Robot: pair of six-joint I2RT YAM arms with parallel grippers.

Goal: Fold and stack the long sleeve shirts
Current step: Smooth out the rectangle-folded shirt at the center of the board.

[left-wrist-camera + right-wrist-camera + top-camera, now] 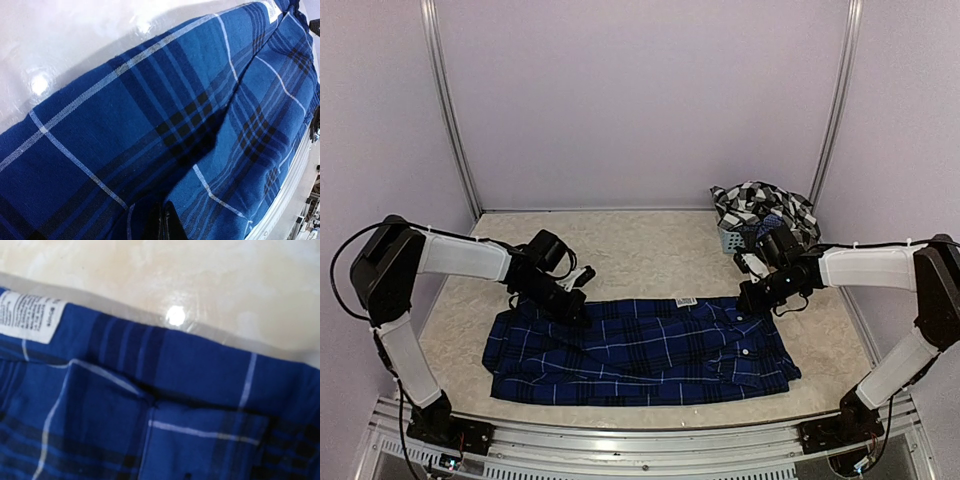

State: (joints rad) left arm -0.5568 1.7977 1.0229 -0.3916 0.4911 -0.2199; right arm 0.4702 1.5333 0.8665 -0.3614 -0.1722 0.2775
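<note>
The navy shirt [100, 150] is matt woven cloth, its fine weave plain in the left wrist view. The tabletop [210, 275] is smooth, mottled beige and glossy with glare spots. At upper right of the top view, the basket [730, 238] is plastic mesh and the checked shirt [765, 205] is soft cloth.

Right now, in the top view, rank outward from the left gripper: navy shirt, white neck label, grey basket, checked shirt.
1. navy shirt, directly under the left gripper.
2. white label, mid-table on the shirt's far edge.
3. basket and checked shirt, far right; the shirt is heaped on the basket, so they are too close to call.
</note>
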